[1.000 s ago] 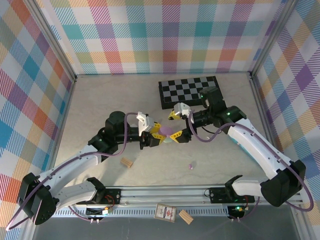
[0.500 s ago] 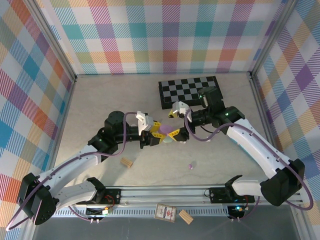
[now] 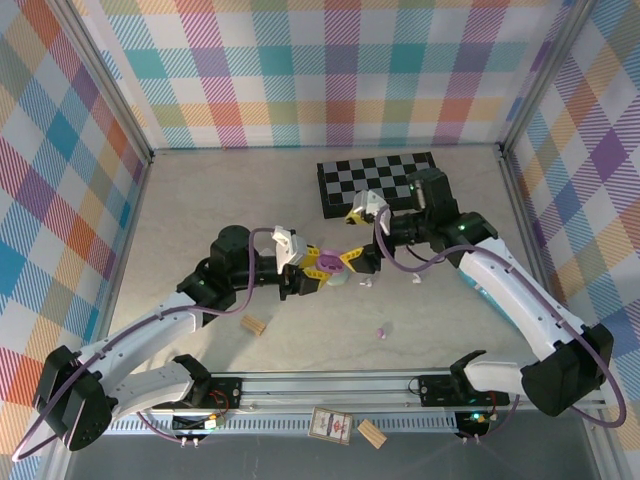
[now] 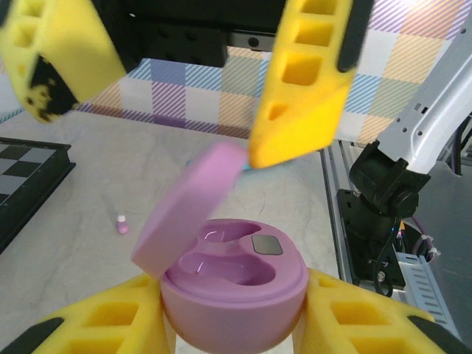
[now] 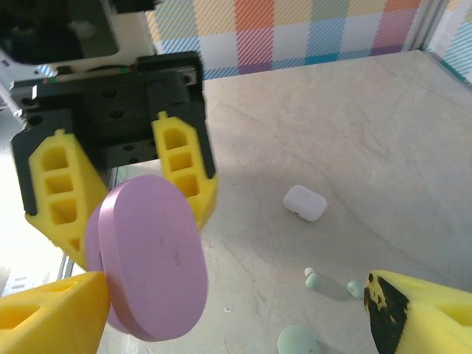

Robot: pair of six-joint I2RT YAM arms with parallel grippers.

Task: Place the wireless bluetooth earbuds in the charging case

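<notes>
A purple charging case (image 4: 232, 284) sits between my left gripper's (image 4: 232, 313) yellow fingers, which are shut on its base. Its lid (image 4: 188, 214) stands open and both sockets look empty. From above the case (image 3: 326, 262) hangs over the table's middle. My right gripper (image 3: 350, 238) is open wide around the lid (image 5: 151, 254). One right fingertip (image 4: 254, 151) is at the lid's top edge; I cannot tell whether it touches. A purple earbud (image 3: 380, 331) lies on the table nearer the front. Two pale green earbuds (image 5: 313, 279) (image 5: 354, 286) lie below the right gripper (image 5: 236, 317).
A chessboard (image 3: 375, 180) lies at the back behind the right arm. A pale green case (image 5: 299, 341) and a white case (image 5: 304, 203) rest on the table under the grippers. A wooden block (image 3: 254, 324) lies front left. Plaid walls enclose three sides.
My right gripper has opened wider and moved a little toward the back of the table. The left gripper has kept the purple case in place.
</notes>
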